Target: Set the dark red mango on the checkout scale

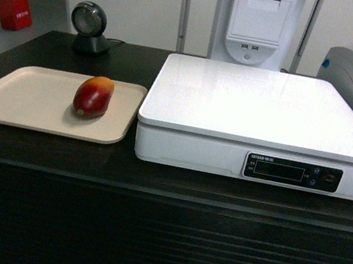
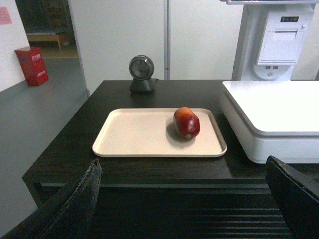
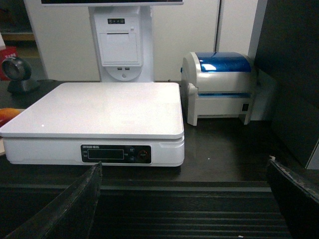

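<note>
Mango point(image 1: 93, 96), dark red with an orange end, lies on the right part of a beige tray point(image 1: 12, 101) at the left of the dark tabletop point(image 1: 155, 176). Just right of the tray stands the white scale point(image 1: 262, 106), its platform bare. Left tool point(image 2: 184, 199) and right tool point(image 3: 184, 199) each hang short of the tabletop's front edge with fingers spread wide, holding nothing.

The dark red mango point(image 1: 92, 96) is deep red with an orange-yellow end, lying on a beige tray point(image 1: 12, 101) near the tabletop's point(image 1: 44, 150) left edge. The tabletop is dark brown-black wood-grain with a ribbed black front. The scale point(image 1: 262, 106) is white with a dark display strip.
</note>
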